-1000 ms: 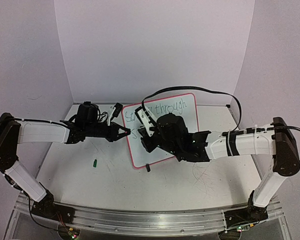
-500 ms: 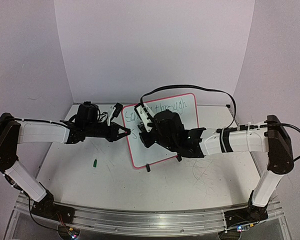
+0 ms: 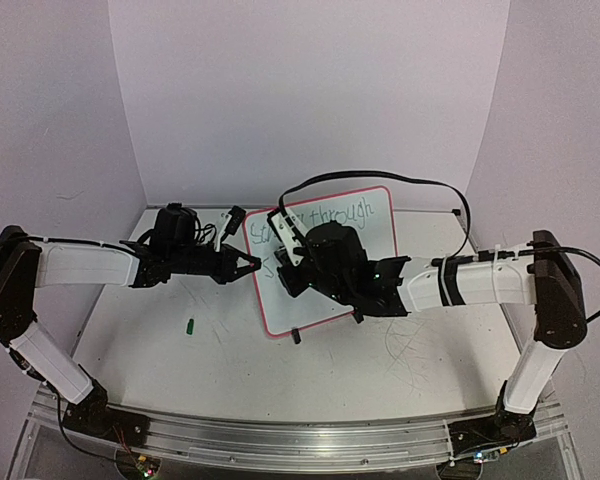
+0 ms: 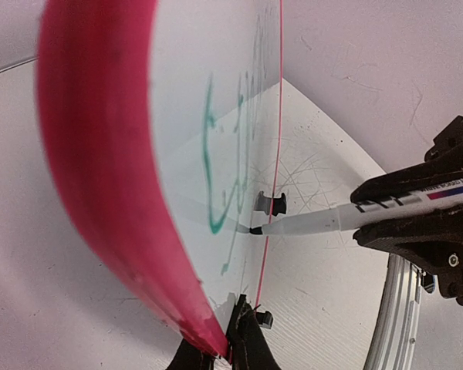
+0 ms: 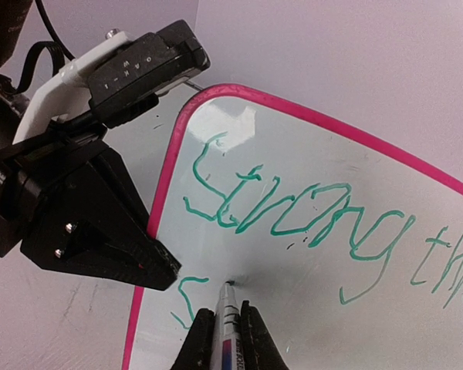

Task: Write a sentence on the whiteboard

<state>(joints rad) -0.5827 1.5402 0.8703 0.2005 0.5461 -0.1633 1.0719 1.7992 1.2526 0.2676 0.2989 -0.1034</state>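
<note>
Rectangular whiteboard (image 5: pixel 316 316): glossy white face, thin pink-red rim, black clip feet. Handwritten sentence (image 5: pixel 293 216) on it: thin green strokes, two lines. Plastic whiteboard marker (image 4: pixel 316 222), lower centre of right wrist view: white barrel, black tip, blue-to-red label band, black print. Left end effector (image 3: pixel 252 264) and right end effector (image 5: pixel 228 327): matte black. Robot arms (image 3: pixel 480 285): white links, black joints. Table (image 3: pixel 180 350): white, faint grey scribbles. Small cap (image 3: pixel 191 324), left-centre of top view: green. Backdrop walls (image 3: pixel 310 90): pale lilac. Looping cable (image 3: pixel 380 177): black.

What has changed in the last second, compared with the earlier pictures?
The right gripper, shut on the marker, moved slightly left across the whiteboard. The left gripper kept its grip on the whiteboard's edge, and the whiteboard did not move.
</note>
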